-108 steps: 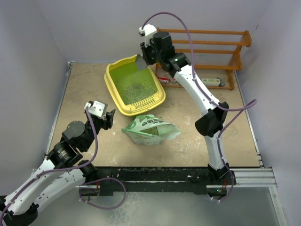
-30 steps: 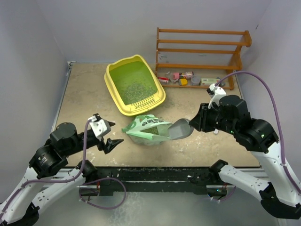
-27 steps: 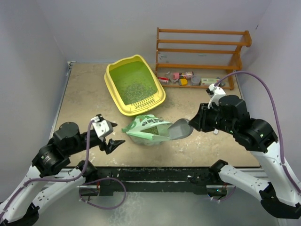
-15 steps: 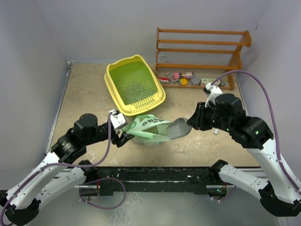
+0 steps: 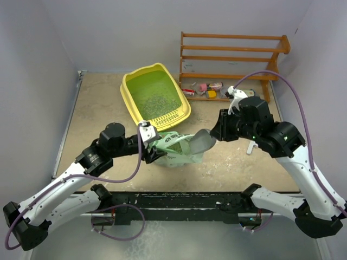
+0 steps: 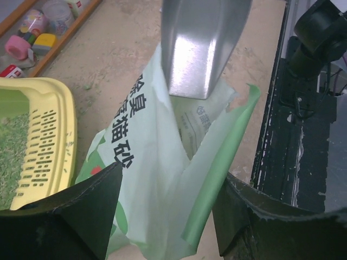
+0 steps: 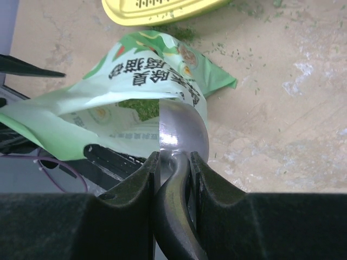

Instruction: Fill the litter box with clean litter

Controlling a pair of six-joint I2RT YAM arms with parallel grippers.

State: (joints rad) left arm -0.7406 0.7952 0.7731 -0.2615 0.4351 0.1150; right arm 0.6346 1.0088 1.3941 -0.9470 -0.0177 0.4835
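The yellow litter box (image 5: 126,97) sits at the back centre with grey-green litter (image 5: 154,100) on its green floor. Just in front lies the pale-green bag (image 5: 176,150), its mouth open toward the right. My left gripper (image 5: 152,146) is open, its jaws standing either side of the bag's (image 6: 146,162) loose top edge. My right gripper (image 7: 174,157) is shut on the handle of the grey metal scoop (image 7: 181,132). The scoop's bowl (image 5: 199,142) points into the bag mouth, where green litter (image 7: 138,106) shows inside.
A brown wooden rack (image 5: 233,57) stands at the back right with small items (image 5: 209,88) on its bottom shelf. Loose granules (image 7: 227,43) lie scattered between box and bag. A black rail (image 5: 190,200) runs along the near table edge.
My left arm has swung right from the table's left side to the bag, and its jaws have widened around the bag's edge. The right gripper has carried the scoop into the bag mouth.
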